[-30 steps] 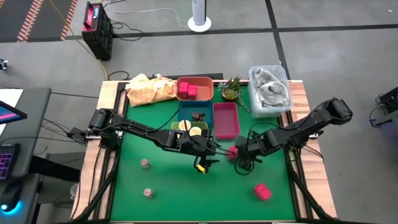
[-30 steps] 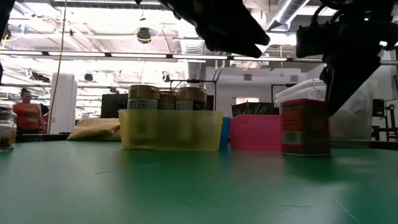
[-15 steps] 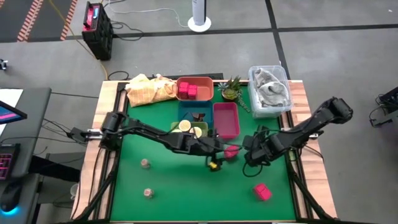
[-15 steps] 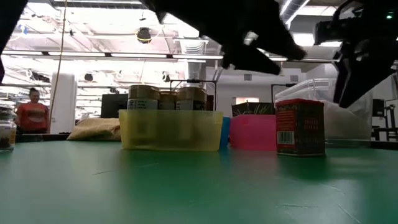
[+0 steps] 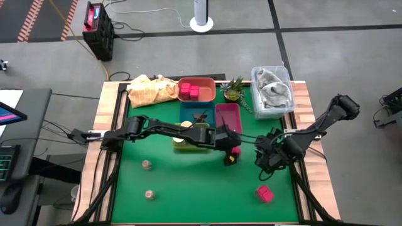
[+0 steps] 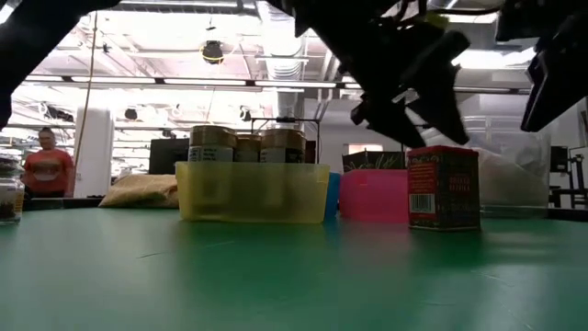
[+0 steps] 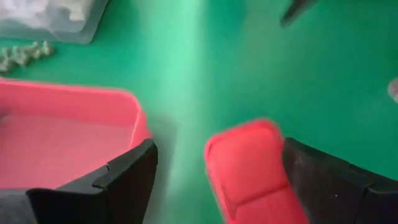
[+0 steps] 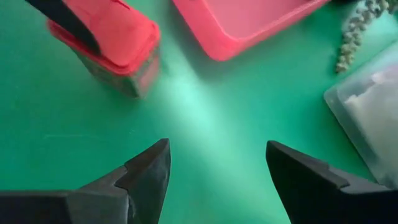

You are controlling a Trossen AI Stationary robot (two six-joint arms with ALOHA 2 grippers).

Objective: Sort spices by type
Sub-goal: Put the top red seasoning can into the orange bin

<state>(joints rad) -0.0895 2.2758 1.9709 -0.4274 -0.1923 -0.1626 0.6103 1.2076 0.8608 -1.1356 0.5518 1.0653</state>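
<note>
The left gripper [image 7: 214,177] hangs with jaws spread on either side of a pink packet [image 5: 235,151] standing just off the magenta tray's [image 5: 227,122] front edge. The right gripper [image 8: 214,165], jaws also spread and empty, sits beside it, toward the table's [image 5: 188,188] right edge.

Green table [image 5: 176,188], pink packet [image 5: 264,193] — yellow tray [image 6: 253,191], magenta tray [image 5: 227,120]

Tool [image 7: 214,171] (spread) straddles pink packet [image 7: 252,171]
</note>
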